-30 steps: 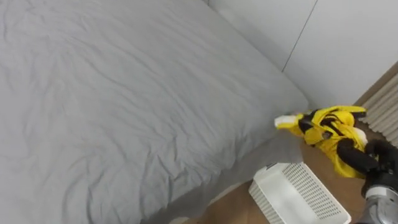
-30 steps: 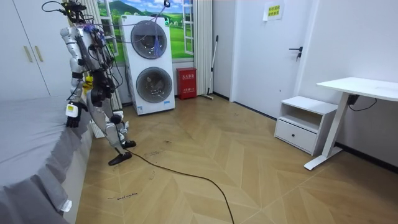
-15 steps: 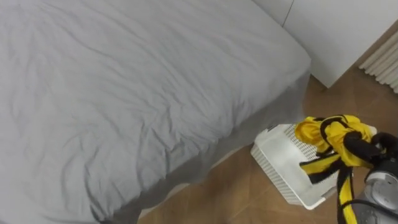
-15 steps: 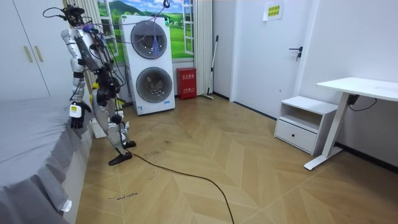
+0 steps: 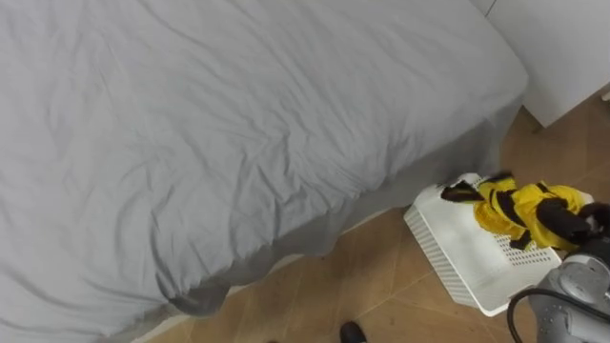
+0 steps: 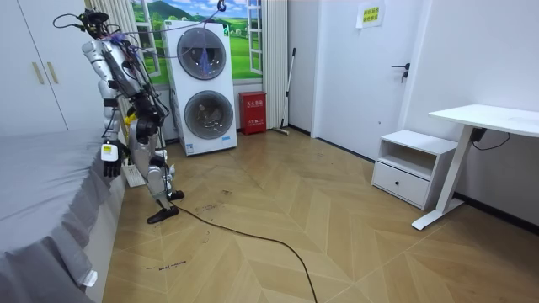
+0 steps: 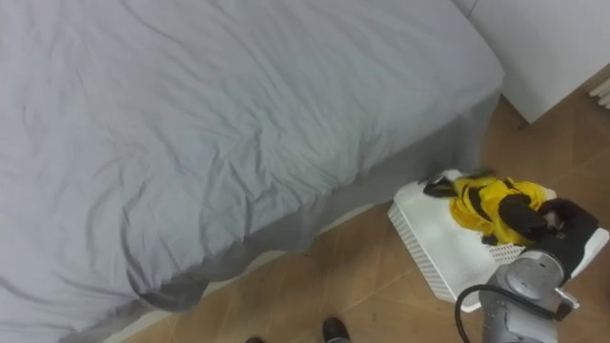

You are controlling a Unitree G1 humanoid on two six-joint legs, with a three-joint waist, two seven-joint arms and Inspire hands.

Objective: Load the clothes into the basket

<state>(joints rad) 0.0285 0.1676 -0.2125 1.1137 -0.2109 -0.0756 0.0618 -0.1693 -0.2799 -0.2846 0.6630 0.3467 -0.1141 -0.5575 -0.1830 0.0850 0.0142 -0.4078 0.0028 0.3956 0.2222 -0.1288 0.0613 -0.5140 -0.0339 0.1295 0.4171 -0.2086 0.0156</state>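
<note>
While the right hand holds the yellow-and-black garment over the white basket, fingers clenched, the cloth looks light and floppy; a bunched fold grips best.

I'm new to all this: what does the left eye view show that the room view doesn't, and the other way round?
Left eye view: a yellow and black garment held over the white basket, which sits on the floor beside the bed, with the right hand curling its fingers round the cloth.
Room view: the whole robot standing at the bed's edge, its left hand low by the mattress, plus the stacked washing machines, a white desk and a low drawer cabinet.
Both: the grey bed and the wooden floor.
</note>
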